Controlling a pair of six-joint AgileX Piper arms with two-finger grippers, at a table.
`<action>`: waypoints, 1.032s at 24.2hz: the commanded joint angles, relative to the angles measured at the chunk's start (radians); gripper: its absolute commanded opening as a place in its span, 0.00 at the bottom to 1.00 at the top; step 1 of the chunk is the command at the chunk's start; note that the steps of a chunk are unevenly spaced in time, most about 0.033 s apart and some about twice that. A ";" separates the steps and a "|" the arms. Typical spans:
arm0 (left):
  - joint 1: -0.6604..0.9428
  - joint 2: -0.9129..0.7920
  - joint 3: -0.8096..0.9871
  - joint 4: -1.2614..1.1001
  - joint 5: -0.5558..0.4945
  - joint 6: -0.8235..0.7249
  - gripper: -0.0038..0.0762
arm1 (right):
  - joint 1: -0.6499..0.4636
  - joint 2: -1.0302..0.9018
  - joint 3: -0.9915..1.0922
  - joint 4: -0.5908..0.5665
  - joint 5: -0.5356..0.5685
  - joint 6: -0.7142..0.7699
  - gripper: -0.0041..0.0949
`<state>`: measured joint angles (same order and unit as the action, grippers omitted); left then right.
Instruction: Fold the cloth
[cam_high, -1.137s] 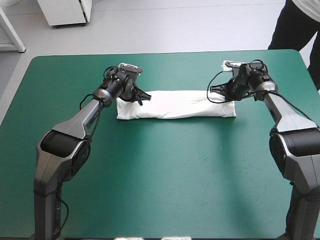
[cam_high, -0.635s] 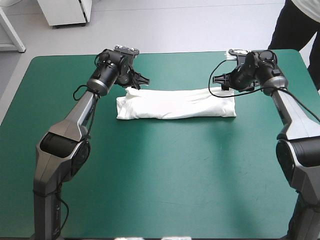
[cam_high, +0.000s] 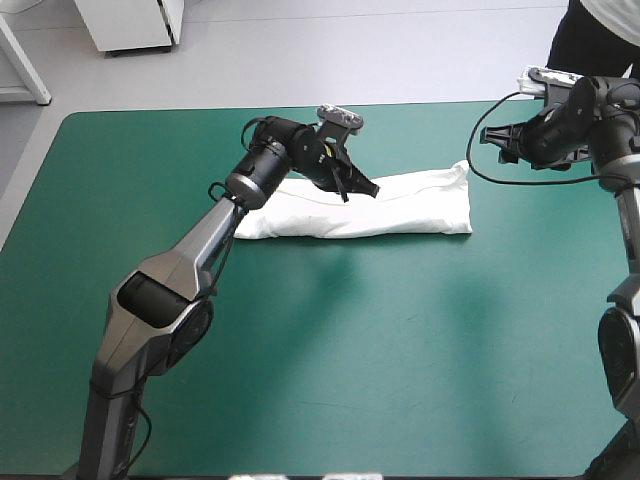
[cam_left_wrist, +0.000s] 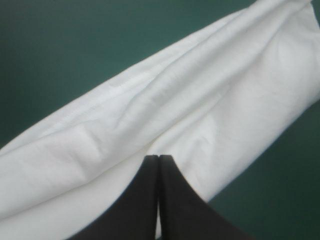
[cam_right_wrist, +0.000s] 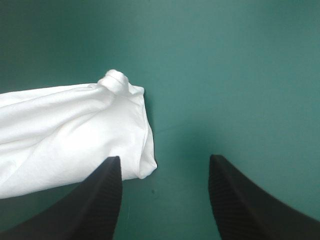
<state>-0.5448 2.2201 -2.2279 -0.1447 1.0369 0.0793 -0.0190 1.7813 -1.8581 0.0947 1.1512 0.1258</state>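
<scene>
**A:** Starting at the left gripper (cam_left_wrist: 158, 157), what are its fingers doing?

**B:** They are pressing together into one pointed arch, tip against tip. The T-shirt (cam_left_wrist: 175, 100) is filling the view just ahead of and under them. Whether they are touching the cloth, I cannot tell.

**A:** And from above?

**B:** The left gripper (cam_high: 362, 186) is hanging over the far edge of the T-shirt (cam_high: 400, 205), around the middle of its length. Its arm is reaching in diagonally across the bundle's left end.

**A:** How is the T-shirt lying?

**B:** It is lying as a long folded bundle on the table (cam_high: 300, 350), stretching left to right in the far half, with creases running along its length. Its right end is bunching into a small raised knob at the far corner.

**A:** And the right gripper (cam_right_wrist: 165, 157)?

**B:** Its fingers are standing wide apart and gripping nothing, with the teal-green table (cam_right_wrist: 225, 75) showing between them. The right end of the T-shirt (cam_right_wrist: 65, 130) is sitting just ahead of one finger.

**A:** Where is it hovering?

**B:** The right gripper (cam_high: 497, 142) is hanging near the table's far right corner. It is keeping apart from the T-shirt, just beyond the knobbed end, with its fingers pointing left toward the bundle.
</scene>
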 joint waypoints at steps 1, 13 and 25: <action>-0.010 -0.007 -0.032 -0.023 -0.054 -0.001 0.04 | -0.007 -0.055 -0.029 0.034 -0.025 -0.020 0.54; -0.010 0.120 -0.032 -0.058 -0.055 -0.001 0.04 | -0.009 -0.003 -0.006 0.143 -0.034 -0.101 0.55; -0.010 0.118 -0.032 -0.081 -0.020 -0.001 0.04 | -0.009 0.232 0.051 0.312 -0.094 -0.238 0.76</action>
<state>-0.5478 2.3925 -2.2374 -0.1909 1.0038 0.0802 -0.0201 2.0424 -1.7872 0.3715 1.0924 -0.0960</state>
